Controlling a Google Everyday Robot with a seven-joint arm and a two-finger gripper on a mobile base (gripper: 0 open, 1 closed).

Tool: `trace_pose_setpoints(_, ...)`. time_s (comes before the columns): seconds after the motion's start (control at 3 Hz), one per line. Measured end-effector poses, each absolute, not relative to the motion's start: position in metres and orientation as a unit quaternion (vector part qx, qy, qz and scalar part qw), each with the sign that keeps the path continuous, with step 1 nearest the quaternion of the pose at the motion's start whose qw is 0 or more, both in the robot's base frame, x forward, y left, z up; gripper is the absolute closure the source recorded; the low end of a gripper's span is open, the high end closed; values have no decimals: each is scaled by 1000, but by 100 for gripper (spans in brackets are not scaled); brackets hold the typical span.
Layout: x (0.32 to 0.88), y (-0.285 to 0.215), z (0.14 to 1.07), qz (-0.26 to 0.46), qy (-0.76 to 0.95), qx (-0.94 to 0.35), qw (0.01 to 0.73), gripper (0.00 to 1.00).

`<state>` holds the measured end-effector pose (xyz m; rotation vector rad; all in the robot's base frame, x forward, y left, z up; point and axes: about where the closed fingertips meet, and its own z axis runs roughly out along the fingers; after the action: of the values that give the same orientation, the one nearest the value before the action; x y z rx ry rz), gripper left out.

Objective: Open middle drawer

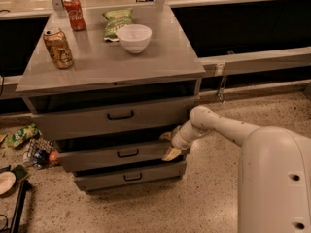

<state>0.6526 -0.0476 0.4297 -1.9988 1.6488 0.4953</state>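
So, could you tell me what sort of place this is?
Probably an office break area or test kitchen: a grey drawer cabinet holds drink cans, a chip bag and a white bowl. The gripper sits at the middle drawer's right end.
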Motion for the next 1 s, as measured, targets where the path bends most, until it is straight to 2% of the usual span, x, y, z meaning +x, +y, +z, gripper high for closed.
trace_pose_setpoints(0.67,623,-54,454,176,616,-734,224,93)
trace_pose_setpoints(1.0,587,-54,452,207,631,-722,197,100)
